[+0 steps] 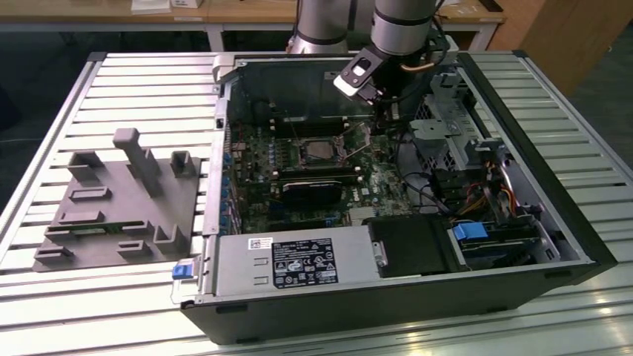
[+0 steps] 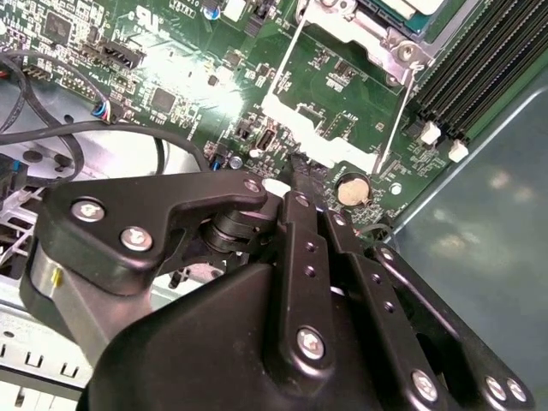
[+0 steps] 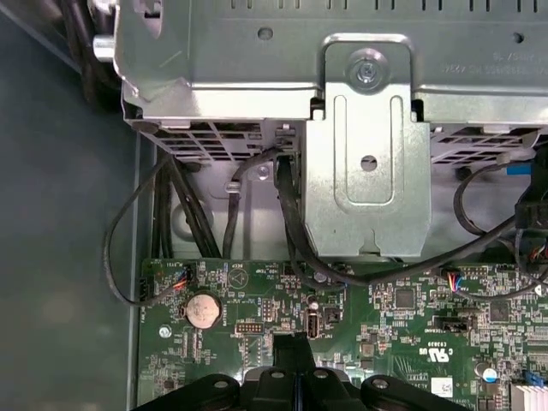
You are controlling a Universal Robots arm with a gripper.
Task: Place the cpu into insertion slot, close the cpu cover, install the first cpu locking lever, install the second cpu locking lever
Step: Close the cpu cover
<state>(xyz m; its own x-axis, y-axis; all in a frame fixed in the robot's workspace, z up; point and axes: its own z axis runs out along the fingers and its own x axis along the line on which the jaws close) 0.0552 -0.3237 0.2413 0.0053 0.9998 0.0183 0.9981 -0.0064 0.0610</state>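
Hovering low over the green motherboard (image 3: 257, 300), the gripper (image 2: 300, 167) is closed, and I see nothing held in it. Just ahead of its tip lies the insertion slot (image 1: 293, 151) with the cpu (image 1: 319, 150) inside, and the cpu cover (image 2: 347, 24) stands open. Its two thin sides, joined by a metal plate, reach from the slot toward the gripper. I judge the locking levers stiff, springy and slippery, best taken near the free end; the cpu is light and fragile
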